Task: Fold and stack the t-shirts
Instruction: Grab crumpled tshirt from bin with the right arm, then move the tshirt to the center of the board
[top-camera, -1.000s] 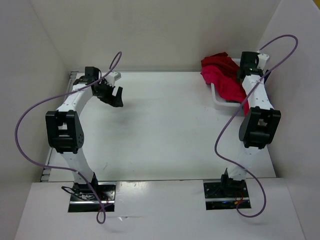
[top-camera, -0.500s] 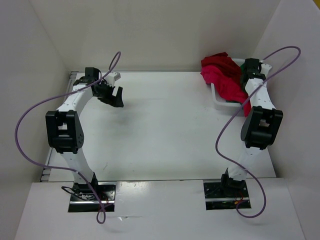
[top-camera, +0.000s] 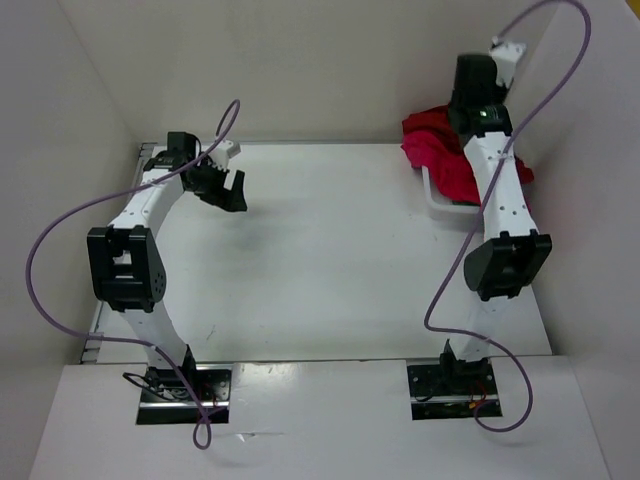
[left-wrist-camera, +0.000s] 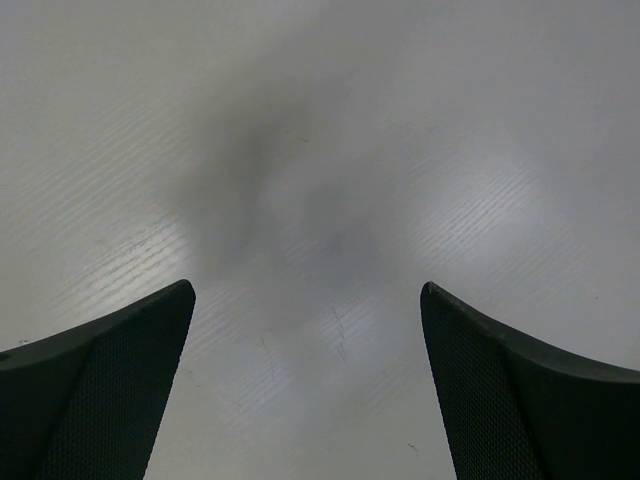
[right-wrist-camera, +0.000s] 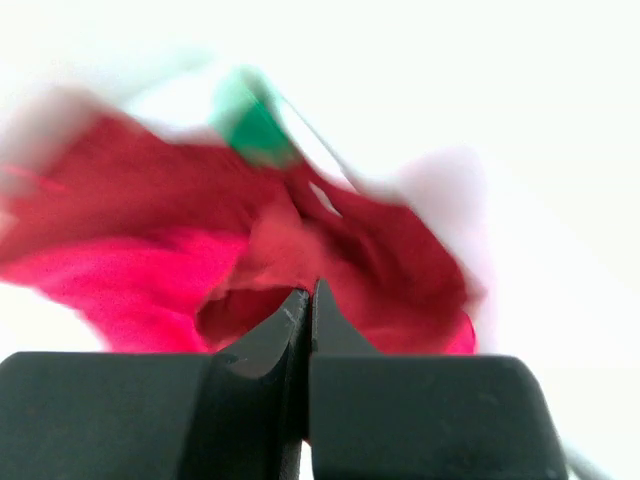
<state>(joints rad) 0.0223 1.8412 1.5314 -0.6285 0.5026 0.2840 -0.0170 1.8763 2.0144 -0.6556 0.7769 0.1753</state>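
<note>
The t-shirts lie heaped in a white basket (top-camera: 437, 200) at the table's back right. Dark red cloth (top-camera: 432, 122) is at the back and crimson cloth (top-camera: 452, 172) in front. In the right wrist view my right gripper (right-wrist-camera: 310, 288) is shut, with a fold of red t-shirt (right-wrist-camera: 290, 235) pinched at its tips. The blur hides which red shirt it is. A scrap of the green t-shirt (right-wrist-camera: 250, 125) shows behind. The right wrist (top-camera: 482, 100) stands raised over the basket. My left gripper (top-camera: 228, 190) (left-wrist-camera: 307, 290) hangs open over bare table at the back left, holding nothing.
White walls (top-camera: 300, 60) close in the table at the back and on both sides. Purple cables (top-camera: 60, 250) loop off each arm. The basket sits tight in the back right corner.
My right gripper went from open to shut on red cloth in the basket, and the right wrist has risen and swung back. The left arm has not moved.
</note>
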